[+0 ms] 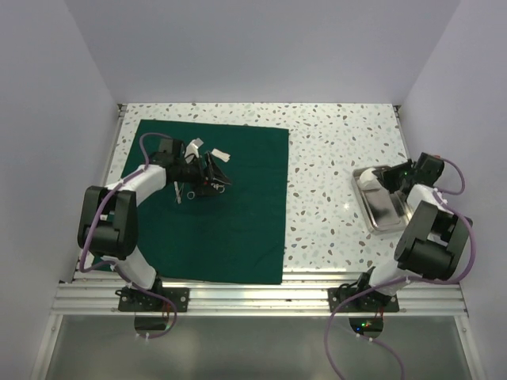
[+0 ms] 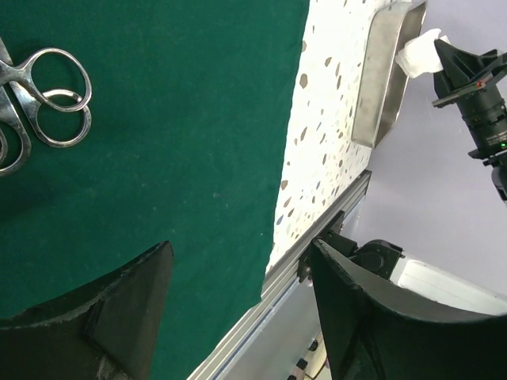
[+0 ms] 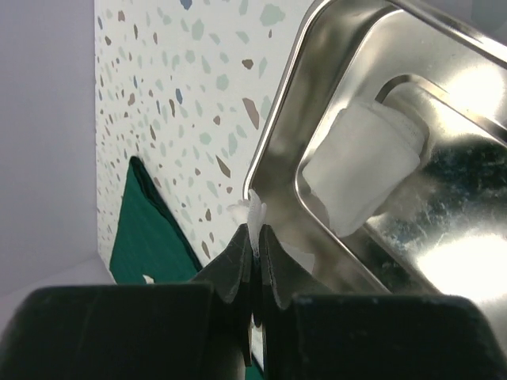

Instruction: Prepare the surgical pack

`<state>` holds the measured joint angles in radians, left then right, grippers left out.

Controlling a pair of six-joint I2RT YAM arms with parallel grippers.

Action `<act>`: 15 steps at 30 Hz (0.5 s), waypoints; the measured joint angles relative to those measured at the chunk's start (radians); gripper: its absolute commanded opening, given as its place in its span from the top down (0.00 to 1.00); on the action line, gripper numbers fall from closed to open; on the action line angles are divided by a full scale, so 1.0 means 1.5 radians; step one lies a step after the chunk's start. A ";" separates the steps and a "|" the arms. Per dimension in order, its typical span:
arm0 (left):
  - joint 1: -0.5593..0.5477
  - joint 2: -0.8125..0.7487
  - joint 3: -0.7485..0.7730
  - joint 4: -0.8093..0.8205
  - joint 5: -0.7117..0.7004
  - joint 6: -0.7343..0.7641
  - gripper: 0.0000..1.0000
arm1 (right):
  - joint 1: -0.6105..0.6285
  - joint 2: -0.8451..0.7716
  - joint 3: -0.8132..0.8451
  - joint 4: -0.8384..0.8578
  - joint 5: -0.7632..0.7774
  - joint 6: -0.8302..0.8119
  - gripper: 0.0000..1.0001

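Note:
The surgical pack (image 1: 230, 229) is a dark green cloth spread flat as a broad square on the left half of the table; it also shows in the left wrist view (image 2: 174, 134). My left gripper (image 1: 215, 178) is open and empty low over the cloth, its jaws wide apart (image 2: 238, 309). Steel scissors (image 2: 47, 95) lie on the cloth beside it. My right gripper (image 3: 255, 237) is shut on a thin piece of white gauze (image 3: 255, 212) above the far-left rim of the steel tray (image 3: 277, 134).
The steel tray (image 1: 380, 207) stands on the right of the speckled table, with a folded white gauze pad (image 3: 360, 170) inside. Small white gauze pieces (image 1: 218, 153) and instruments (image 1: 179, 191) lie on the cloth by the left gripper. A metal rail (image 1: 261, 297) runs along the near edge.

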<state>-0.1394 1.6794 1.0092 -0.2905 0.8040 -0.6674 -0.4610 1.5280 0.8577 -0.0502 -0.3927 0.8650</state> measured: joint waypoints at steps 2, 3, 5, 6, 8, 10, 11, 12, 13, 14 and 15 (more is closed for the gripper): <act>0.000 0.002 0.002 -0.003 0.000 0.000 0.27 | -0.003 0.020 -0.013 0.041 -0.005 0.021 1.00; 0.000 0.003 0.003 -0.003 0.000 0.000 0.27 | -0.003 0.027 -0.018 0.055 -0.007 0.026 1.00; 0.000 0.008 0.005 -0.006 0.000 0.001 0.27 | -0.003 0.042 -0.027 0.077 -0.008 0.038 1.00; 0.000 0.009 0.007 -0.008 0.000 0.001 0.27 | -0.003 0.048 -0.029 0.088 -0.009 0.040 1.00; 0.000 0.011 0.010 -0.009 0.000 0.002 0.27 | -0.003 0.067 -0.030 0.112 -0.013 0.045 1.00; 0.000 0.011 0.015 -0.009 0.000 0.004 0.27 | -0.003 0.088 -0.030 0.133 -0.014 0.051 1.00; 0.000 0.011 0.018 -0.009 0.001 0.004 0.27 | -0.003 0.098 -0.030 0.140 -0.013 0.053 1.00; 0.000 0.011 0.020 -0.009 0.001 0.005 0.26 | -0.003 0.107 -0.030 0.146 -0.013 0.054 1.00; 0.000 0.011 0.022 -0.009 0.002 0.005 0.27 | -0.003 0.114 -0.030 0.152 -0.013 0.054 1.00; 0.000 0.011 0.023 -0.009 0.002 0.005 0.27 | -0.003 0.122 -0.030 0.155 -0.013 0.054 1.00; 0.000 0.011 0.023 -0.009 0.002 0.005 0.26 | -0.003 0.127 -0.030 0.156 -0.012 0.053 1.00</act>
<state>-0.1394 1.6955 1.0439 -0.3046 0.8062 -0.6601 -0.4660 1.7180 0.8131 0.1837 -0.4114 0.9447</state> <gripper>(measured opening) 0.735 0.031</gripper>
